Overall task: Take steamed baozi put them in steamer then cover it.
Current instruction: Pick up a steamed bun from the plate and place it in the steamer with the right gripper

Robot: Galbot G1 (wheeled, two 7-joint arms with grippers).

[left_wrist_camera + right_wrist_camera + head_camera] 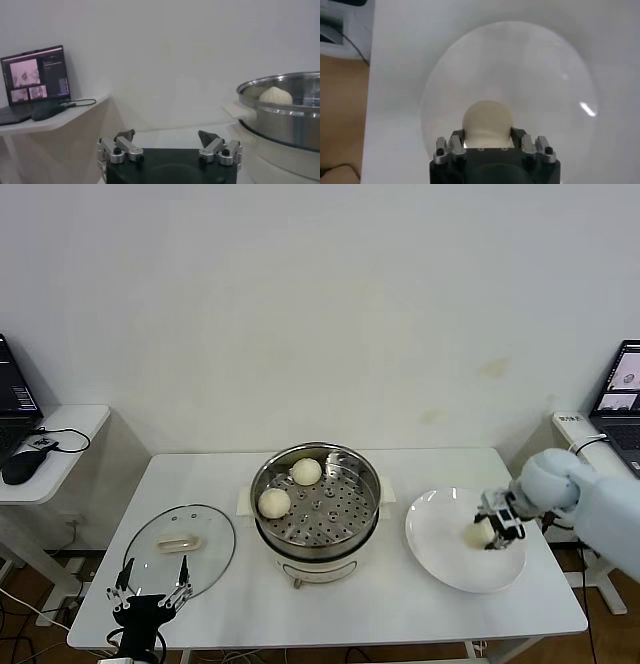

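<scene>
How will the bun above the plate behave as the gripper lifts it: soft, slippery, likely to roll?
The bun looks smooth and rounded, so it probably dents under a hard squeeze. The right gripper has fingers on both its sides, so slipping seems unlikely. If released on the shallow plate, it may roll.

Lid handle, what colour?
Cream-white bar handle on the clear glass lid; head view shows it best.

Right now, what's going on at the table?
The right gripper has its fingers around a baozi above the white plate. Two baozi already sit in the open steamer. The cover lies on the table to the steamer's left, with the left gripper open and idle near it.
</scene>
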